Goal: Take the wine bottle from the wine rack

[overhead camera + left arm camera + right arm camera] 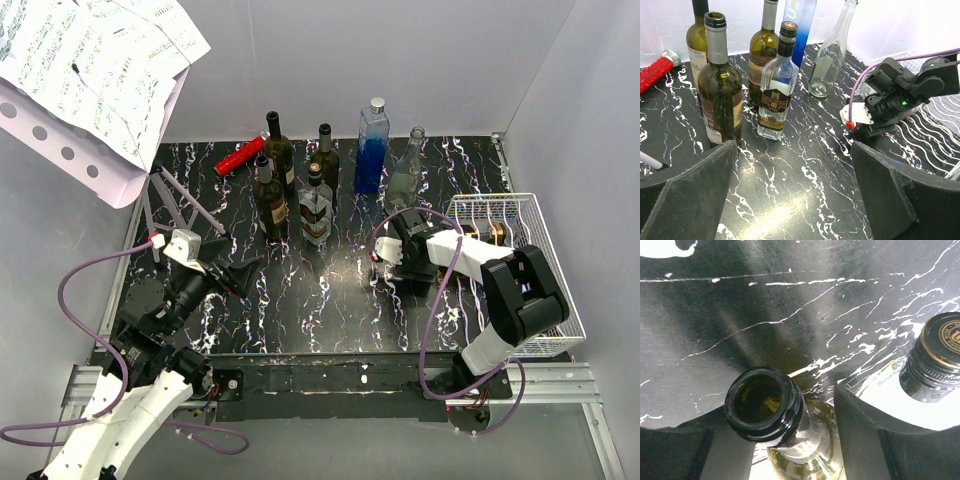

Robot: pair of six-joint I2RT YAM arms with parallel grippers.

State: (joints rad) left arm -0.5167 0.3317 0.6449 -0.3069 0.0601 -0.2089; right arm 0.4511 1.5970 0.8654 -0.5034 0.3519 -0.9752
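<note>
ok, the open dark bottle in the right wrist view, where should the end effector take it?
Grip the open bottle at the neck, just under the lip ring. Come in from the mouth end, where the right end effector sits, its fingers either side. The neck is the narrowest part and the ring should stop slip. The capped bottle lies close alongside, so the body looks crowded.
</note>
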